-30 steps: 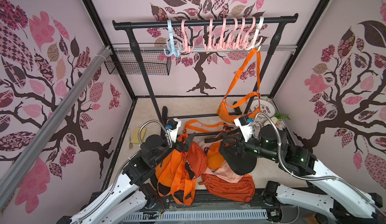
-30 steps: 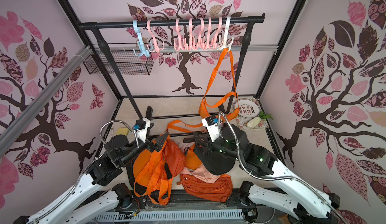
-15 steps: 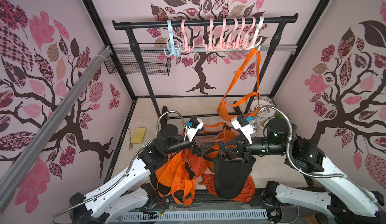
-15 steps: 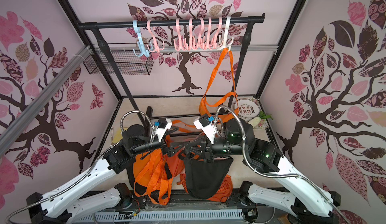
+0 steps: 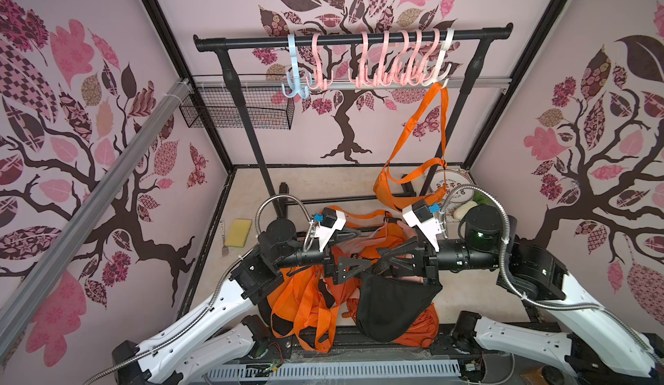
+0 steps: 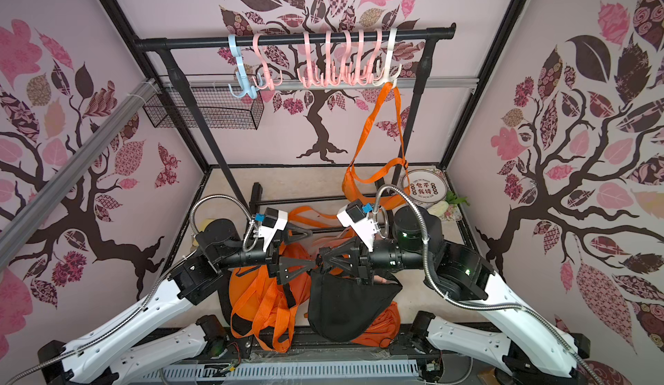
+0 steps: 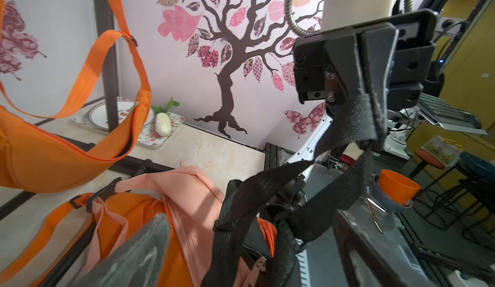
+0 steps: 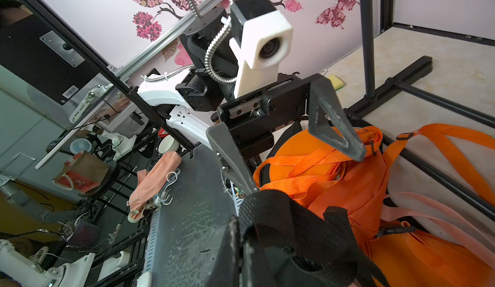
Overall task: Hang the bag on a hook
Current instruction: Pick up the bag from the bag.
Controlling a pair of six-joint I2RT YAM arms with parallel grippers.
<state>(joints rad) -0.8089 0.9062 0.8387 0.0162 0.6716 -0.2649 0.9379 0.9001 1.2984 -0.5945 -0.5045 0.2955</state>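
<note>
The rack (image 5: 352, 38) spans 12 o'clock in both top views, its free pink hooks (image 5: 391, 74) crowded together. A strap carried up there could catch two hooks at once, or foul the orange bag (image 5: 395, 193) hanging from the white hook (image 5: 436, 74) toward 1 o'clock. The black bag (image 5: 391, 304) dangles at 6 o'clock over the pile of orange bags (image 5: 305, 293) on the bench (image 5: 251, 193), and a swing could snag a loose strap below. It hangs from the right gripper (image 5: 375, 262), whose jaws are clamped on the black strap (image 7: 348, 122). The strap is bunched and offers no clean loop. The left gripper (image 5: 363, 248), jaws wide apart and holding nothing, faces it from 9 o'clock and might pinch a doubled fold.

The black bag hides part of the pile. How deep the strap sits in the right jaws probably cannot be told.
</note>
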